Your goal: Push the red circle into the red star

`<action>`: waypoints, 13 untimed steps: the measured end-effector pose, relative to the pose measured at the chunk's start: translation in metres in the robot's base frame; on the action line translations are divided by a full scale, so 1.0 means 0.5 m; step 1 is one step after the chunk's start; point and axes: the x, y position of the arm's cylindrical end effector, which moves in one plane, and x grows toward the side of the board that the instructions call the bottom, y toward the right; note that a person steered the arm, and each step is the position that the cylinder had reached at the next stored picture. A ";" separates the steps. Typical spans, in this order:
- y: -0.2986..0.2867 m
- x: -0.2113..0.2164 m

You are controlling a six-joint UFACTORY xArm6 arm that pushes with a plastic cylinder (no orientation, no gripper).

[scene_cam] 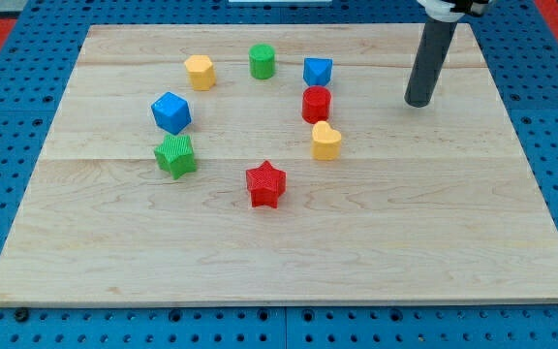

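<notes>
The red circle (316, 103) stands right of the board's middle, just below a blue block (318, 71) and just above a yellow heart (325, 141). The red star (265, 184) lies lower, near the board's centre, well apart from the red circle. My tip (418, 102) rests on the board at the view's upper right, about a hundred pixels right of the red circle and touching no block.
A yellow hexagon (200, 72) and a green cylinder (262, 61) stand near the view's top. A blue cube (171, 112) and a green star (175, 155) sit at the left. The wooden board (279, 262) lies on a blue perforated table.
</notes>
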 end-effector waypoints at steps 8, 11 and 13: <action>-0.163 0.002; -0.163 0.000; -0.222 0.022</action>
